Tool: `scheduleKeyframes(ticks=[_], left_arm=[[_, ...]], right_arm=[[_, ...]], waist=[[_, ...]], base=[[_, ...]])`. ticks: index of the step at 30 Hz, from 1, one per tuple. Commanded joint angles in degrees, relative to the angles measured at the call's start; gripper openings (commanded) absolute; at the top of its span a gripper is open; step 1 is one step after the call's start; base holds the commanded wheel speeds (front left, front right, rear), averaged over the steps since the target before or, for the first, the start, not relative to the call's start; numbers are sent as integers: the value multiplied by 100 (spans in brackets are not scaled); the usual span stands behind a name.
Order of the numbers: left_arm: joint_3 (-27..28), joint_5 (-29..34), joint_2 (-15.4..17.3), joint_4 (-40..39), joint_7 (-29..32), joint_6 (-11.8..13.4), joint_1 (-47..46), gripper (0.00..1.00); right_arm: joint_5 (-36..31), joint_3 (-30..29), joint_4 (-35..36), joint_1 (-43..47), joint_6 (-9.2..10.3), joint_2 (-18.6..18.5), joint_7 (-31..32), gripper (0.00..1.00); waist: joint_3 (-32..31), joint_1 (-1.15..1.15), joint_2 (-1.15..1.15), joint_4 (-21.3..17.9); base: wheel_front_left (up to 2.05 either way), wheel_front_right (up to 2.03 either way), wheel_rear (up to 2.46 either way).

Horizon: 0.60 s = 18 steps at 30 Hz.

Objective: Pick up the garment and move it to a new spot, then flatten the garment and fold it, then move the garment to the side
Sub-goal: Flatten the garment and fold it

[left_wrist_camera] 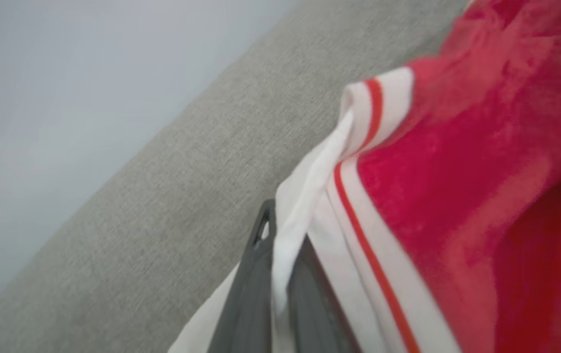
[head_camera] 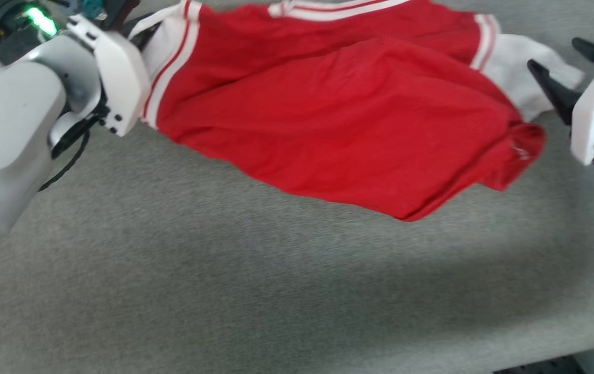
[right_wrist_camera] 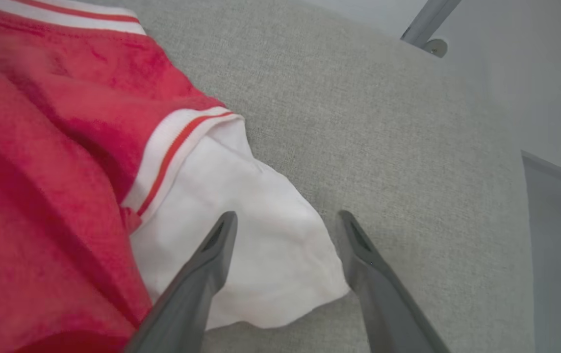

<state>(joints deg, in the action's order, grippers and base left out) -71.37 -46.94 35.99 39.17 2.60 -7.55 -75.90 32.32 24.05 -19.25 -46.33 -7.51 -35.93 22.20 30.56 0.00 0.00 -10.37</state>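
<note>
L gripper (left_wrist_camera: 283,235) is pinching the garment (head_camera: 328,114) by a sleeve; R gripper (right_wrist_camera: 286,218) is standing wide open, holding nothing.

You're looking at a soft red mesh-knit jersey w/ white sleeves and red-and-white striped trim, lying rumpled and creased across the far part of the table (head_camera: 224,285), which is covered in coarse grey woven cloth. On your L, the dark tapered fingers (left_wrist_camera: 256,294) are closing on a bunched fold of the white left sleeve (left_wrist_camera: 310,186), approx. at the striped cuff. On your R, the other white sleeve (right_wrist_camera: 270,274) is spreading flat between and under the open fingers; can't tell if they're touching it. A grey metal post (right_wrist_camera: 427,22) is standing beyond the table's far edge, well apart.
</note>
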Motion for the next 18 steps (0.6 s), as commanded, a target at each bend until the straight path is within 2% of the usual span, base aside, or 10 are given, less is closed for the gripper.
scheduleKeyframes(ticks=[1, 7, 13, 14, 15, 18], left_arm=[[-24, -67, -39, 15, -41, 16, -81, 0], [-118, -86, -258, 62, -215, 16, -284, 0], [-175, -141, -360, 132, -321, 16, -353, 0], [-183, -153, -379, 145, -343, 16, -352, 0], [-187, -155, -397, 154, -339, 16, -360, 0], [-198, -203, -448, 187, -386, 16, -353, 0]], right_arm=[[108, 102, -70, -109, 4, -47, 75, 100], [799, 1180, -497, -880, 3, -546, 623, 100], [1290, 2124, -895, -1210, 3, -656, 747, 100], [1354, 2220, -966, -1250, 4, -659, 762, 45], [1430, 2331, -1017, -1286, 5, -667, 790, 1], [1667, 2512, -1169, -1395, 11, -718, 765, 0]], waist=[[160, 0, 0, 178], [407, 0, 0, 477], [542, 0, 0, 598], [545, 0, 0, 603], [546, 0, 0, 607], [525, 0, 0, 602]], base=[[0, 0, 0], [0, 0, 0], [0, 0, 0], [0, 0, 0], [0, 0, 0], [0, 0, 0]])
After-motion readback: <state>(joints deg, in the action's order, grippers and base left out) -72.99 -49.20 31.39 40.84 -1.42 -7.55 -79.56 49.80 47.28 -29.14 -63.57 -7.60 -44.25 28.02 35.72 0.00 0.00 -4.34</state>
